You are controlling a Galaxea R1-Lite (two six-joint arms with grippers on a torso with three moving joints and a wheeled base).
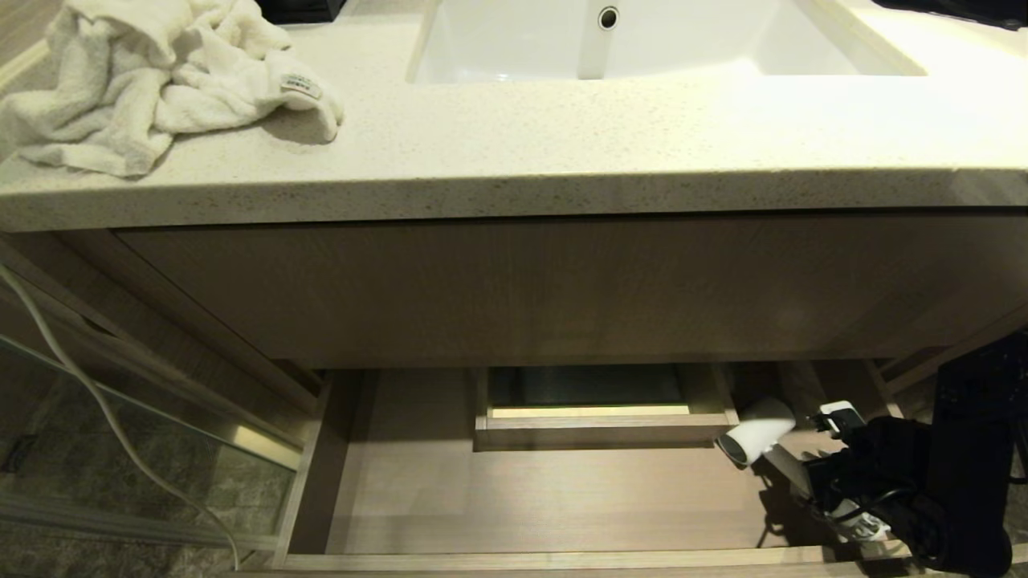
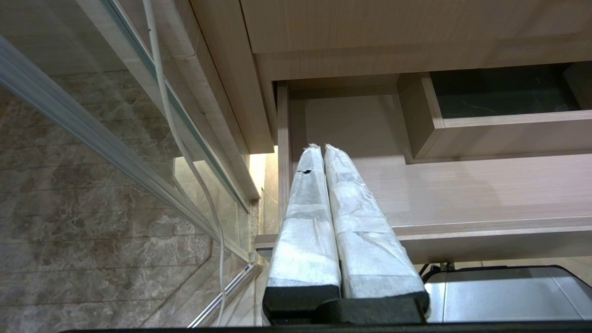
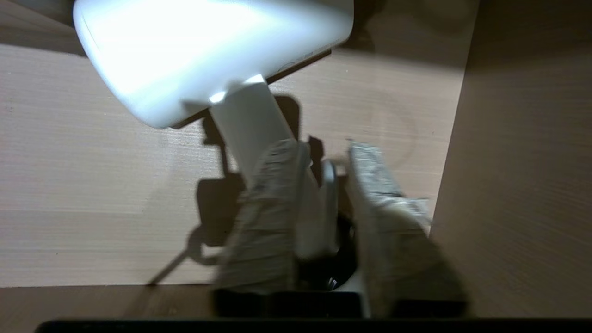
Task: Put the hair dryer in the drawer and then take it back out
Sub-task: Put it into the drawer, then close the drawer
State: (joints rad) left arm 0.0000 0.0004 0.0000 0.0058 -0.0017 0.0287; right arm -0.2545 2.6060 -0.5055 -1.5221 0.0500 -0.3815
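The drawer [image 1: 522,498] under the counter stands pulled out, its wood-grain floor [image 3: 92,185] bare on the left and middle. The white hair dryer [image 1: 755,437] is low in its right end, dark round end facing the drawer's front, barrel [image 3: 208,51] bright above its shadow. My right gripper [image 3: 323,150] straddles the slim white handle [image 3: 249,125]. Its wrapped fingers [image 3: 370,175] stand apart, with a gap between one finger and the handle. The right arm [image 1: 923,482] reaches in from the right. My left gripper [image 2: 320,148] hangs shut and empty by the drawer's left front corner.
A boxed cutout [image 1: 602,425] sits at the drawer's back middle. The drawer's right wall [image 3: 518,185] is close beside my right gripper. A crumpled white towel [image 1: 161,80] and a sink [image 1: 642,40] are on the counter [image 1: 562,152]. A white cable [image 1: 104,417] hangs by a glass panel [image 1: 120,449] on the left.
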